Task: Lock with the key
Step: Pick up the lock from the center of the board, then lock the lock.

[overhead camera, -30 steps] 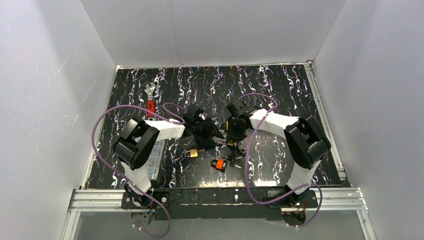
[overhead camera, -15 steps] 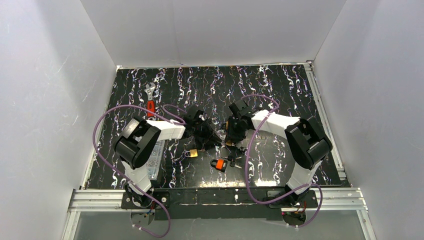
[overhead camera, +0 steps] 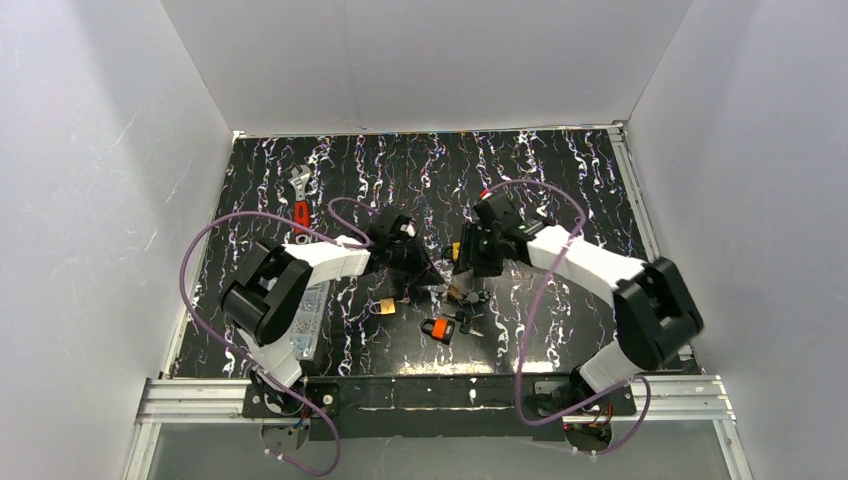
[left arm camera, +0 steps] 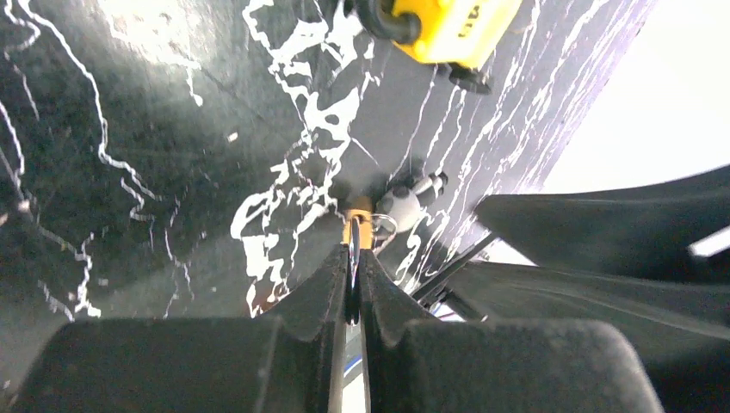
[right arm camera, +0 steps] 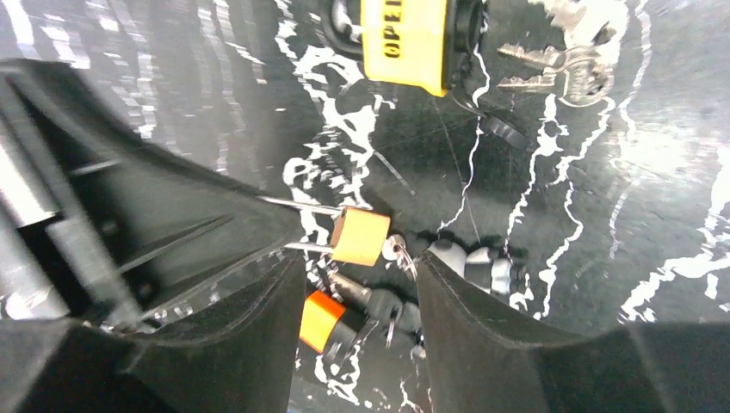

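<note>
A small brass padlock (right arm camera: 360, 236) hangs just above the mat, its thin shackle pinched in my left gripper (left arm camera: 353, 258), which is shut on it. It also shows in the left wrist view (left arm camera: 358, 231). A ring with grey-headed keys (right arm camera: 469, 262) lies at the padlock's free end; I cannot tell if a key is in the lock. My right gripper (right arm camera: 360, 267) is open, its fingers apart on either side of the padlock and touching nothing. In the top view the left gripper (overhead camera: 428, 278) and the right gripper (overhead camera: 465, 268) face each other at mid-table.
An orange and black padlock (overhead camera: 436, 330) lies near the front, and also shows below the brass one (right arm camera: 323, 320). A yellow padlock (right arm camera: 405, 43) lies with silver keys (right arm camera: 564, 69) beside it. An orange-handled wrench (overhead camera: 300, 200) lies at the left. A clear box (overhead camera: 312, 318) sits by the left arm.
My right arm has swung its elbow out to the right and its gripper has drawn back slightly from the padlock. The left gripper has stayed put, still holding the shackle.
</note>
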{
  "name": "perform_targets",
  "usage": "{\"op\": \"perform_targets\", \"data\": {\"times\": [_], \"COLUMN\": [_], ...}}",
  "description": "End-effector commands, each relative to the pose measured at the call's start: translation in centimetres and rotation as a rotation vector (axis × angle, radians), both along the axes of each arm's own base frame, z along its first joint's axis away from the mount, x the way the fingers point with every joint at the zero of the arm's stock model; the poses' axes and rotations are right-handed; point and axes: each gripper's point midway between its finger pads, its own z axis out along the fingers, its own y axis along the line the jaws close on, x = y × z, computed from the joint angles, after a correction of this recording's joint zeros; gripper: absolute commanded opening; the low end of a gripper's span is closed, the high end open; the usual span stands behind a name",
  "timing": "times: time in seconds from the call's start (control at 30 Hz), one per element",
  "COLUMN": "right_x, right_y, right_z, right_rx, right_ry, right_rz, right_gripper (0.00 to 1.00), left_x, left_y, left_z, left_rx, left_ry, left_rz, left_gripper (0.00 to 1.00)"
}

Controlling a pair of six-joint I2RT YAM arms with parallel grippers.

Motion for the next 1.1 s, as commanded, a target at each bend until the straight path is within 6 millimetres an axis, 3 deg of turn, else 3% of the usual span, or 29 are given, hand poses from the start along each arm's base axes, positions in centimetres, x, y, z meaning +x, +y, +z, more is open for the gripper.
{"op": "perform_targets", "data": {"times": [0.0,0.2,0.43,0.57,0.9,1.07], "right_x": [1.3,1.0,-1.8,-3.0,-6.9,-8.1], "right_y": [-1.1,-2.0,-1.9,-2.4,-0.2,1.4], "right_z": [6.9,14.8,23.3,27.6,34.4,35.9], "right_rx": [0.071,0.186,0.367,0.444,0.655,0.724], "right_ry": [-0.205,-0.459,-0.652,-0.824,-1.087,-1.081], "right_rz": [-0.009,0.042,0.132,0.180,0.473,0.604], "right_gripper": [0.58,0.58,0.60,0.61,0.66,0.65], "left_x": [-0.2,-0.7,-2.7,-3.5,-4.1,-4.9], "left_y": [0.5,0.8,2.3,2.5,3.1,3.1], "left_z": [4.7,13.3,24.0,29.3,34.5,36.9], "left_rx": [-0.011,-0.109,-0.202,-0.287,-0.364,-0.431], "left_ry": [-0.149,-0.406,-0.691,-0.743,-0.696,-0.698], "left_rz": [-0.087,-0.190,-0.267,-0.235,-0.114,-0.100], "left_gripper": [0.00,0.00,0.00,0.00,0.00,0.00]}}
